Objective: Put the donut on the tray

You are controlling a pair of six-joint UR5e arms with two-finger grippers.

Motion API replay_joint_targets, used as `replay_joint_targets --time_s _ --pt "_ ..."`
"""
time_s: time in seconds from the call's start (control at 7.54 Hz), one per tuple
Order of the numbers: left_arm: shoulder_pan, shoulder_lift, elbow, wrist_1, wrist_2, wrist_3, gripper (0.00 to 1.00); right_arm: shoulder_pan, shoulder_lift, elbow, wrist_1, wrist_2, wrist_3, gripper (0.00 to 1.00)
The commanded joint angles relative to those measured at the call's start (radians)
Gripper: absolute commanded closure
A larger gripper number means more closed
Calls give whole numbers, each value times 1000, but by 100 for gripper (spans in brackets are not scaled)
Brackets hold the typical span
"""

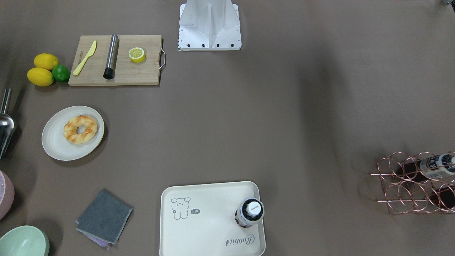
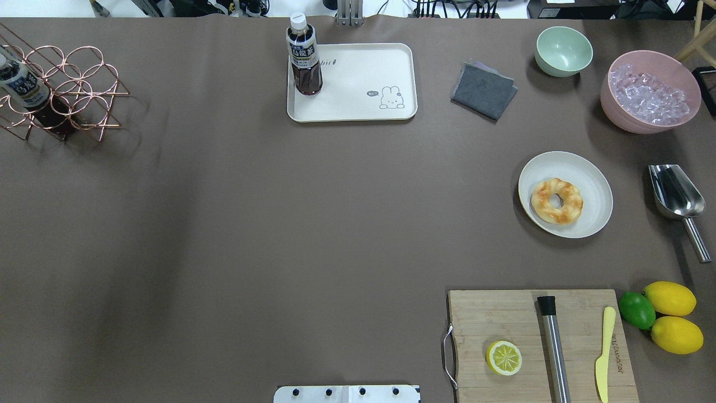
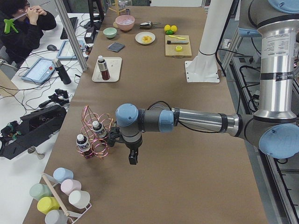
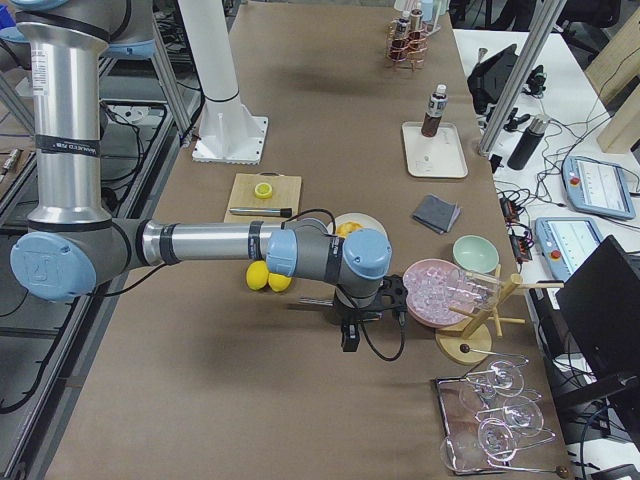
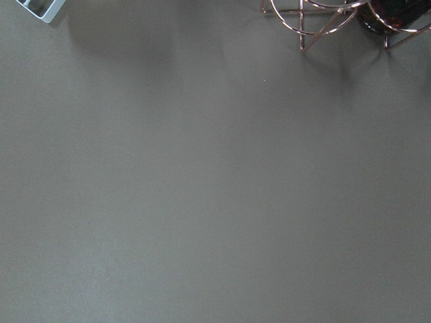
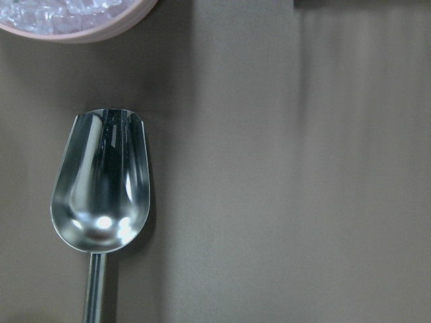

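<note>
Near right, a wooden cutting board [image 2: 492,313] carries a halved lemon [image 2: 504,357], a steel cylinder [image 2: 554,347] and a yellow knife [image 2: 605,347], with a lime [image 2: 636,309] and two lemons [image 2: 669,298] just right of it. Farther back sit a round cream plate [image 2: 596,196], a metal scoop [image 2: 674,193], a pink bowl of ice [image 2: 609,103], a mint-green bowl [image 2: 563,50] and a folded grey cloth [image 2: 484,90]. Far left, a copper wire rack [image 2: 67,89] holds two bottles [image 2: 19,84]; a third bottle [image 2: 305,56] stands upright at far centre.

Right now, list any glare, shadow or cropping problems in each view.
Right wrist view: bright glare spots in the scoop's bowl. Overhead view: even light, donut sharp, a soft shadow band over the table's left part. Front-facing view: the tray runs to the frame's bottom edge. Left wrist view: dim, nearly all bare table.
</note>
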Motion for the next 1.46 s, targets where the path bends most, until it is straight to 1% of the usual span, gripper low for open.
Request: replay_joint_targets --time_s 0.0,0.66,0.93,1.33 --pt "0 8 -2 1 0 -3 2 2 -3 4 3 -1 1 0" --pt "0 6 -3 1 0 -3 2 4 -8 3 3 4 1 0" --pt "2 6 -2 0 0 -6 2 4 -5 -1 5 48 0 0" --pt "0 -3 -5 0 0 -6 2 4 -3 4 5 37 -2 0"
